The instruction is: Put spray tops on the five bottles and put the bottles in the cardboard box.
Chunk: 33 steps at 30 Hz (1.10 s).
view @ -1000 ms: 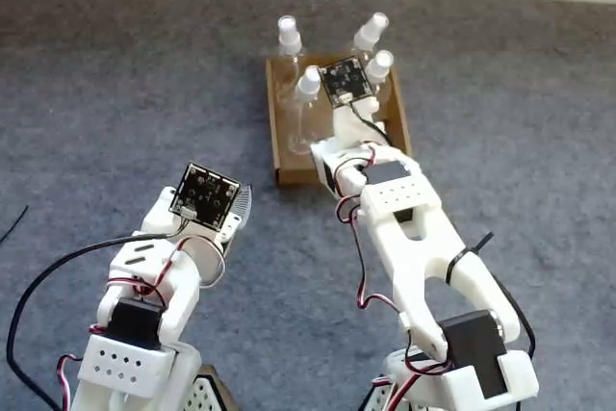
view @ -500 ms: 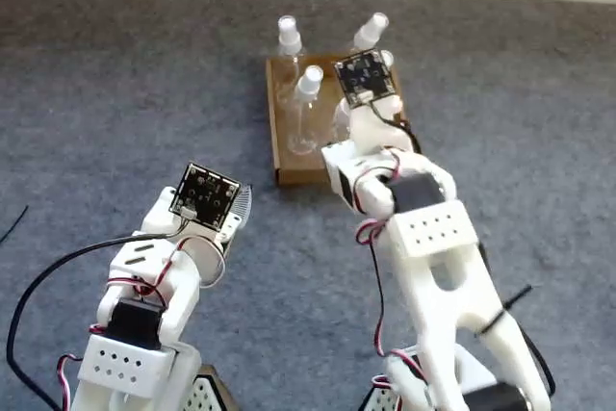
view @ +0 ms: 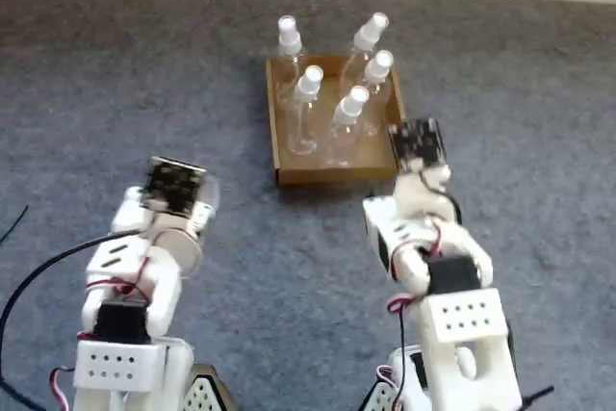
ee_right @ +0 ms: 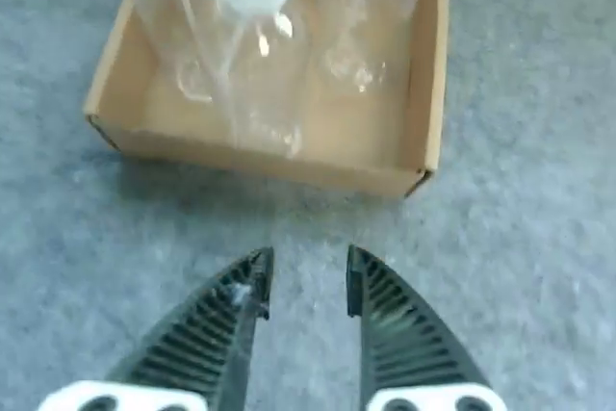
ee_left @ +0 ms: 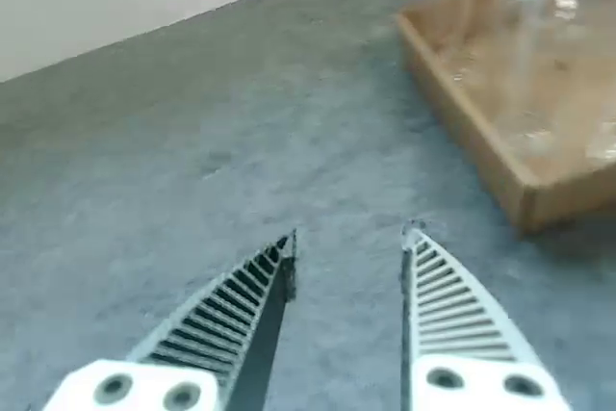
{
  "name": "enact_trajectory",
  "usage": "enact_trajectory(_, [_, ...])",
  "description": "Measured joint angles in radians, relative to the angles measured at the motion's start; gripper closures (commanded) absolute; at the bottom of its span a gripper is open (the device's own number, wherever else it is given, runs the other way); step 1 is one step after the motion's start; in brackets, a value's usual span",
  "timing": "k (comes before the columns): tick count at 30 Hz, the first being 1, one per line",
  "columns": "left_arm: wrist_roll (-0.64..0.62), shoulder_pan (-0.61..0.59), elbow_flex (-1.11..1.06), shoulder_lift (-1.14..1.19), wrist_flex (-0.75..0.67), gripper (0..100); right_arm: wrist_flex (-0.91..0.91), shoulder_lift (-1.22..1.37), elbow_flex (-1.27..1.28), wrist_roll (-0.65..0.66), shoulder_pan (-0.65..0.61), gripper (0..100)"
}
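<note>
All five bottles (view: 300,117) are standing upright in the cardboard box (view: 327,175), and each one has a white spray top (view: 310,82) on it. The bottles are clear plastic and bunched together: two along the far wall, three closer to the near wall. The box is a shallow open tray sitting flat on the grey carpet-like worktop (view: 135,74), around the middle and toward the far side.

The right gripper (ee_right: 308,262) hangs over bare worktop just short of the box's near wall. Its fingers are parted a bit with nothing between them. From the high view, that arm's wrist is right by the near right corner of the box, not touching it.

The left gripper (ee_left: 348,238) is over open worktop too, fingers spread apart and holding nothing. The box is off to one side of it, well apart. In the high view that arm sits on the left side, nearer the camera than the box.
</note>
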State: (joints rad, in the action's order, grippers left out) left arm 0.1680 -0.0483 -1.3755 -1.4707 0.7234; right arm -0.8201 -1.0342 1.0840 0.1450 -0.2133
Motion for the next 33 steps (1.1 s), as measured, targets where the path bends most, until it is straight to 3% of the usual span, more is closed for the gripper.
enact_trajectory(5, [0.0,-0.133,0.0,-0.12,0.006,84,0.0,-0.19,0.19,0.0,0.006,92.9])
enact_trajectory(8, [0.0,-0.183,-0.026,-0.253,0.08,84,0.0,-0.315,0.298,0.0,0.005,92.9])
enact_trajectory(13, [0.0,-0.192,-0.072,-0.336,0.226,84,-0.009,-0.531,0.489,0.0,0.008,92.9])
enact_trajectory(18, [0.0,-0.192,-0.221,-0.333,0.242,84,-0.009,-0.747,0.586,0.003,0.021,92.9])
enact_trajectory(22, [0.002,-0.198,-0.295,-0.348,0.25,84,-0.009,-0.778,0.586,0.003,0.084,92.9])
enact_trajectory(26, [0.002,-0.232,-0.301,-0.338,0.354,84,-0.009,-0.761,0.586,0.003,0.147,92.9])
enact_trajectory(33, [0.002,-0.411,-0.301,-0.338,0.525,84,-0.009,-0.678,0.589,0.003,0.269,92.9])
